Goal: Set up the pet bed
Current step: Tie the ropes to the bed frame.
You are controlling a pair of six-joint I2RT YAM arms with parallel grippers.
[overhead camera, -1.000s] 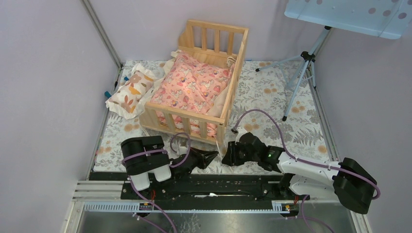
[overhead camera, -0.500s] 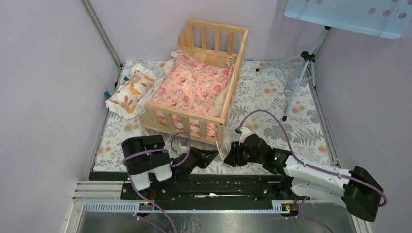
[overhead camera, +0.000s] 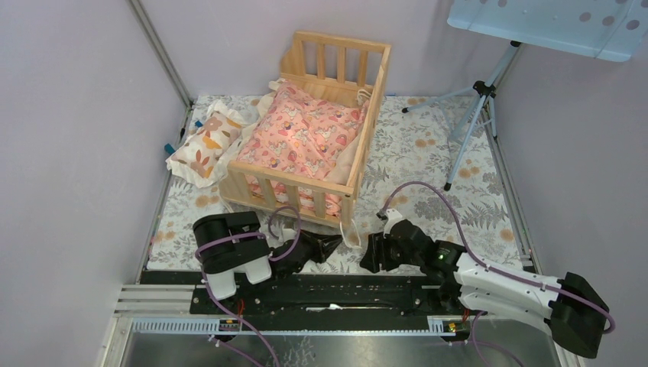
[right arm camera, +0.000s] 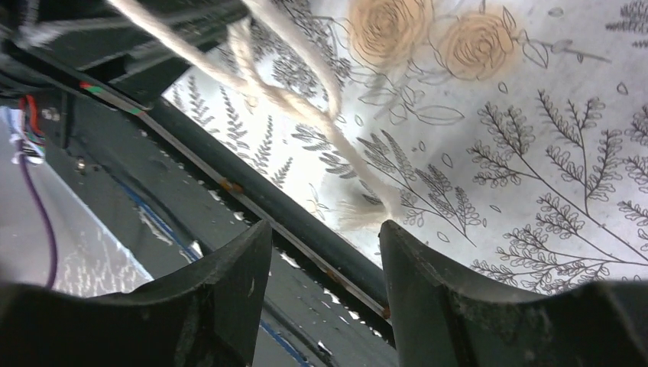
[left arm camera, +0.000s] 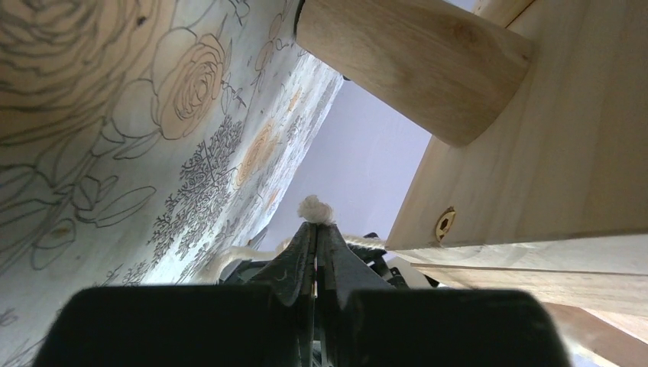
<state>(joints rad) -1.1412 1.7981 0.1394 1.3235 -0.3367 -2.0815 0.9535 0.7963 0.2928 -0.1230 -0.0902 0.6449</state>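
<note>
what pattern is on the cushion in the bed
The cushion is pink with small pale prints, clearest in the top view.

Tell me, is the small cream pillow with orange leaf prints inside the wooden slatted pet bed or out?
Out. The pillow lies on the floral mat, beside the pet bed, outside its rails.

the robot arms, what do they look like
The left arm and right arm have black joint housings and white links, with lilac cables looping alongside. The left gripper and right gripper have matte black fingers.
</note>
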